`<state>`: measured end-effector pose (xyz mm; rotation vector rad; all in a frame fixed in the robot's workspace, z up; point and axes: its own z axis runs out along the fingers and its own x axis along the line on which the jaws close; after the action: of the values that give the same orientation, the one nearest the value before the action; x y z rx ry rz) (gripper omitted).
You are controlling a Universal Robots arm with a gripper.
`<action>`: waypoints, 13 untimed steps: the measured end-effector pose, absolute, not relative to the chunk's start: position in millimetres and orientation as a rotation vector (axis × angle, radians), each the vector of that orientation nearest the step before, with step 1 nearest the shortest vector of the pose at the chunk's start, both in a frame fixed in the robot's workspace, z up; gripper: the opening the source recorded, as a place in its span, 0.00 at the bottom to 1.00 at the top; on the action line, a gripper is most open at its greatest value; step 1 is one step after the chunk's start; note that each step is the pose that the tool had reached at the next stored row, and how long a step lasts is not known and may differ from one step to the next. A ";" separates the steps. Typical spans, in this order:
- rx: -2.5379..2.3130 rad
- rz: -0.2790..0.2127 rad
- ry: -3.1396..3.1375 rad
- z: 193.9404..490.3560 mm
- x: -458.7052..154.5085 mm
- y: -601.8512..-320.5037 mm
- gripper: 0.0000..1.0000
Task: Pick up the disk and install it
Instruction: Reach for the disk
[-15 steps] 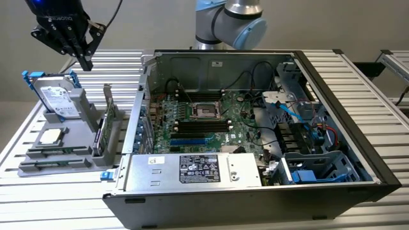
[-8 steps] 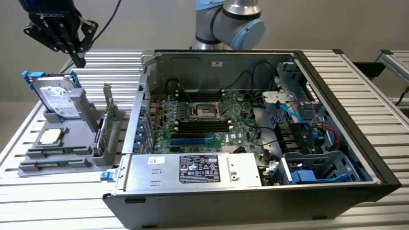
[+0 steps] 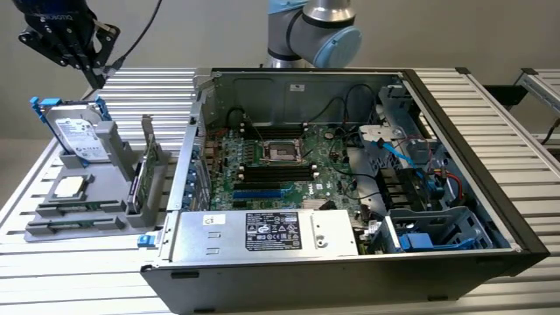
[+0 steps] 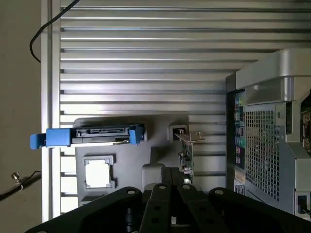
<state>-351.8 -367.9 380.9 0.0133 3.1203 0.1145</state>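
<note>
The disk, a silver-grey drive with a white label in a blue carrier frame, stands upright on a grey holder at the exterior view's left. In the wrist view I see the disk edge-on from above. My gripper hangs above and slightly behind the disk, well apart from it. Its black fingers are pressed together, shut on nothing.
The holder also carries a small square chip and a thin upright card. An open computer case fills the middle and right, with a motherboard, cables and a drive cage. Everything rests on a ribbed aluminium table.
</note>
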 end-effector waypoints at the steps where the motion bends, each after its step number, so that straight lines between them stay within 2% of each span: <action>1: 0.013 0.116 3.120 380.8 -355.0 -366.7 0.11; 13: 0.012 0.167 3.118 378.7 -385.1 -358.8 0.11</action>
<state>-385.1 -358.8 378.7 0.0123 3.1181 0.1671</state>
